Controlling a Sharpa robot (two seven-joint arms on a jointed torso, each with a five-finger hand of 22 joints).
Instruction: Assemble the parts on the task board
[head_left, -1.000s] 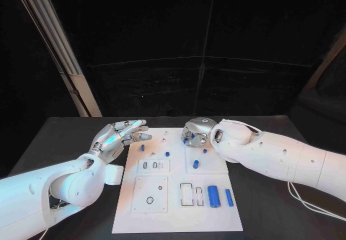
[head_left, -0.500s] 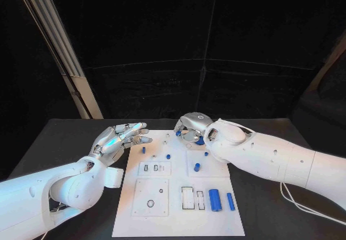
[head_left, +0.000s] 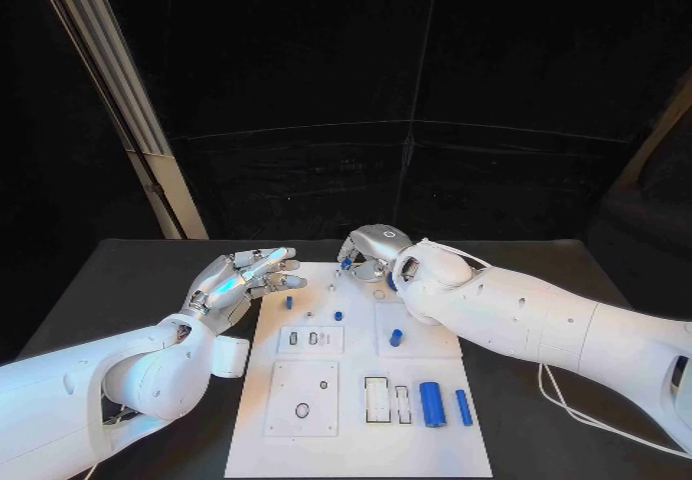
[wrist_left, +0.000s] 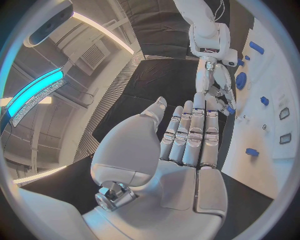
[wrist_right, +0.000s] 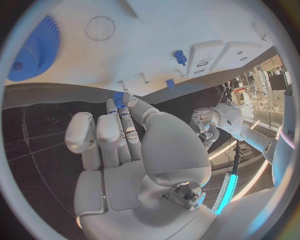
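Note:
The white task board (head_left: 353, 440) lies in the middle of the black table. My right hand (head_left: 371, 250) hovers over the board's far edge and pinches a small blue part (wrist_right: 118, 97) between thumb and fingertip; the left wrist view shows that part (wrist_left: 230, 109) at its fingertips too. A blue gear (wrist_right: 34, 47) lies on the board beside this hand. My left hand (head_left: 238, 280) hangs at the board's far left corner, fingers straight and apart from the thumb, holding nothing. Two blue cylinders (head_left: 430, 403) lie at the near right, and small blue pegs (head_left: 287, 300) stand further back.
Raised white blocks with slots (head_left: 307, 339) and a plate with a round hole (head_left: 303, 398) sit on the board's left half. A rectangular recess (head_left: 376, 397) is next to the cylinders. Bare black table (head_left: 144, 270) flanks the board on both sides.
My right hand has moved away from me and to the left along the board's far edge, still pinching the small blue part. My left hand has hardly moved.

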